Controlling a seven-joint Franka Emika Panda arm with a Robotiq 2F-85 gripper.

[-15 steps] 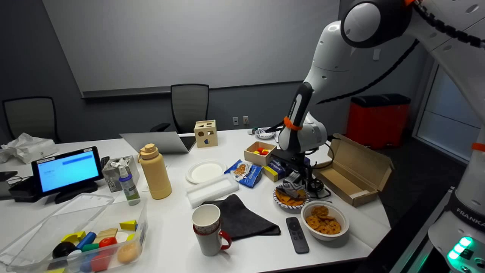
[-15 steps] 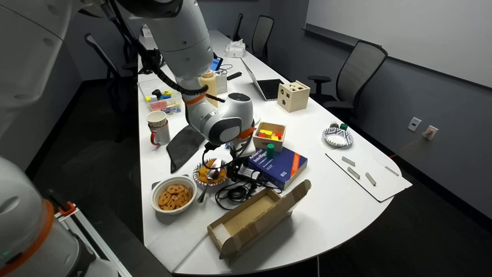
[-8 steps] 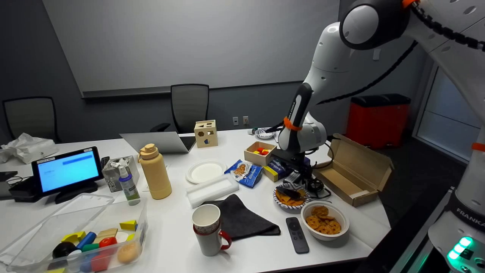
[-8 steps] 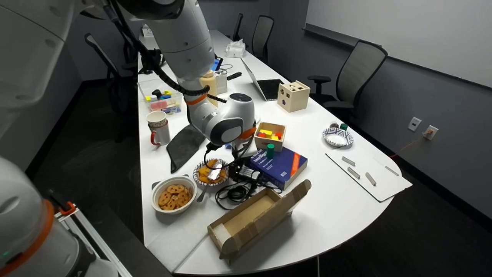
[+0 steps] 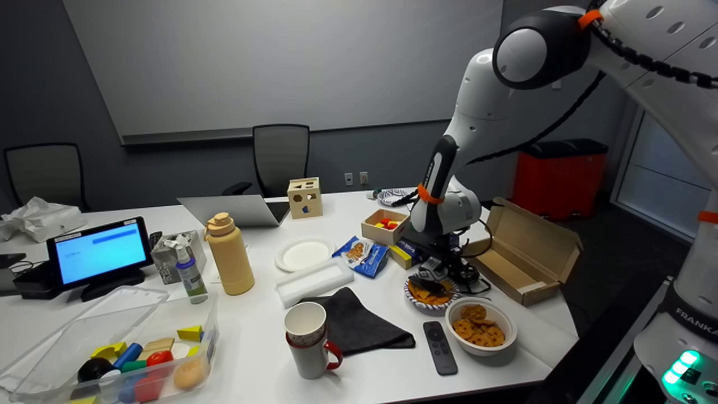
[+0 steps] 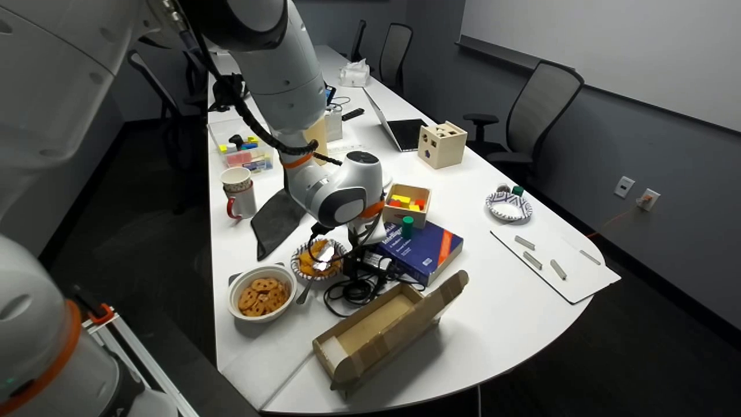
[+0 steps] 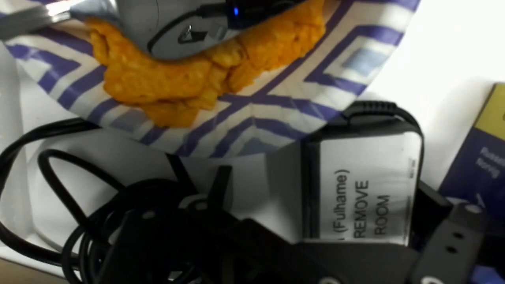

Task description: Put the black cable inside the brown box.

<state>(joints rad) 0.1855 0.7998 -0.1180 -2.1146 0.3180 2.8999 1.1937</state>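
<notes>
In the wrist view, the tool [image 7: 315,203] is hanging with its fingers [image 7: 453,242] spread, a white-labelled power brick [image 7: 371,157] lying between them; the black cable [image 7: 136,189] it seems to belong to is coiling beside it, partly hidden, near the patterned bowl [image 7: 256,126]. In an exterior view, the cable is resting on the counter [image 6: 480,347], between the bowl and the brown box [image 6: 376,321]. The stiff, heavier-looking brick is probably offering the firmest hold across its sides, while the limp loops will likely be trailing. In an exterior view, the box's lid [image 5: 533,238] is standing open.
</notes>
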